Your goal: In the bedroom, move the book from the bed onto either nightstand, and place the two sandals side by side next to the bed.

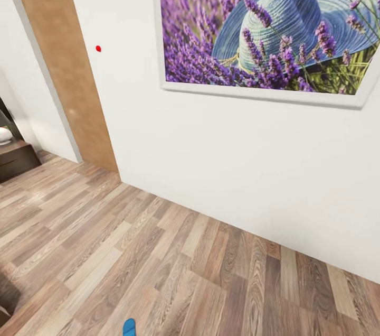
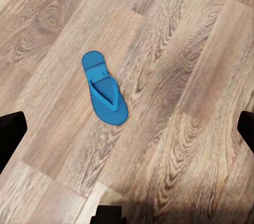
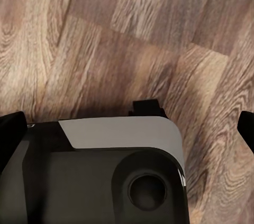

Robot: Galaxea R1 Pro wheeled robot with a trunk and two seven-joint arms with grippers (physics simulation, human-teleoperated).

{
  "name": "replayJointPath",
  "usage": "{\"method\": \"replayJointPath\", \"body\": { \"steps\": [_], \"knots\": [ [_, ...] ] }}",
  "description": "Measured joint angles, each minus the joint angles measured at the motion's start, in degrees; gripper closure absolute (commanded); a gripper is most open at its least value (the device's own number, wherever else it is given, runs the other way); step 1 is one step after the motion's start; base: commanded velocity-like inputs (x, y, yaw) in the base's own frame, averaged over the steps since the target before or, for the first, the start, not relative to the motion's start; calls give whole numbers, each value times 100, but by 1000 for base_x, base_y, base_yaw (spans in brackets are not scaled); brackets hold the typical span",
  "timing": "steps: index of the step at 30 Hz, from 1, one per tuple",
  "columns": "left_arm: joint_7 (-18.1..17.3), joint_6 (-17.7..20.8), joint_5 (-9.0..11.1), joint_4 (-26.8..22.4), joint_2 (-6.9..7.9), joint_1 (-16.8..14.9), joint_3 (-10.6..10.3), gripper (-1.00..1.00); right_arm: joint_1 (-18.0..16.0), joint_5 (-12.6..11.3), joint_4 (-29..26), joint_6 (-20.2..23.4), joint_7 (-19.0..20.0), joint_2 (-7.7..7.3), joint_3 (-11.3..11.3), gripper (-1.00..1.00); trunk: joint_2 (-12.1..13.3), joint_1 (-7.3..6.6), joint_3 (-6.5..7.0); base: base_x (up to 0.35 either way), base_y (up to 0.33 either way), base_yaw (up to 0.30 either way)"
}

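The step in hand looks like reaching for one blue sandal [image 2: 103, 88], which lies flat and alone on the wooden floor [image 2: 185, 76], strap side up, in the left wrist view; its tip also peeks in at the lower edge of the head view [image 1: 129, 327]. To do this well, the robot would likely need to lower the left gripper [image 2: 127, 129] straight over the sandal, turn the wrist so the fingers straddle its narrow width rather than its length, and pinch the sole's edge or the thin strap, since a flat sole gives little to catch. The left gripper's dark fingertips [image 2: 10, 134] stand wide apart at the picture's edges, with nothing between them. The right gripper's fingertips [image 3: 11, 131] are spread likewise and empty, hanging over the robot's own grey and black base [image 3: 106, 171]. The sandal looks soft and rubbery, smooth and matte, with a rounded toe. The floor is plank laminate with strong brown and grey grain. A plain white wall [image 1: 211, 156] carries a framed picture of lavender and a straw hat [image 1: 274, 24]; a dark brown cabinet [image 1: 16, 159] sits far left beside a wooden door [image 1: 63, 61].
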Motion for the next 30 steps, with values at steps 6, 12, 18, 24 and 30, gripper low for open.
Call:
{"method": "replayJointPath", "body": {
  "steps": [6, 12, 18, 24, 30],
  "knots": [
    [0, 0, 0, 0, 0, 0, 0, -100, 0, 0, -1, 0, -2, 0, -2, -100, 0, -2, 0, 143, -115, 32],
    [0, -2, 0, 1, 0, 0, 0, -100, 1, 0, 1, 0, 1, 0, 0, -100, 0, 0, 0, 49, -40, 163],
    [0, -2, 0, 1, 0, 0, 0, -100, 0, 0, 1, 0, 0, 0, 0, -100, 0, 0, 0, 5, -4, 277],
    [0, -2, 0, 1, 0, 0, 0, -100, -1, -3, 1, 0, 0, 0, 0, -100, 0, 0, 0, 0, 0, 288],
    [0, -1, 0, 0, 0, 0, 0, -100, 0, 0, 1, 0, 2, 0, 1, -100, 0, 0, 0, 0, 0, 140]
  ]
}}
